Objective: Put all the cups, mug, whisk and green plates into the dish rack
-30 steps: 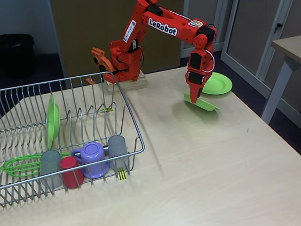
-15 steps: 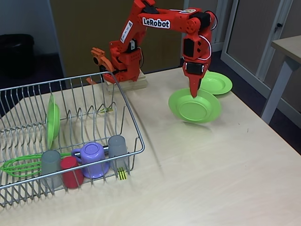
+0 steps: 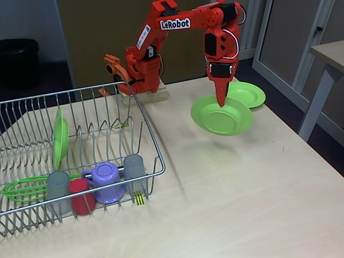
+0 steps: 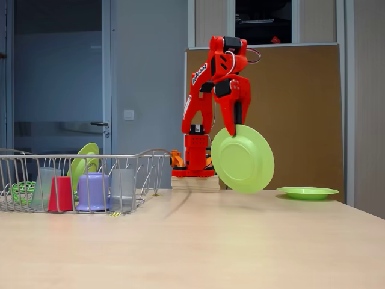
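Lime-green plate pinched by its rim in our gripper; we'd slot it upright beside the racked plate.

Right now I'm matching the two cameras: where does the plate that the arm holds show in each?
A fixed view: held plate right of centre, pinched by the gripper.
A fixed view: held plate centre, hanging on edge.
Shared landmark: the plate lying on the table.
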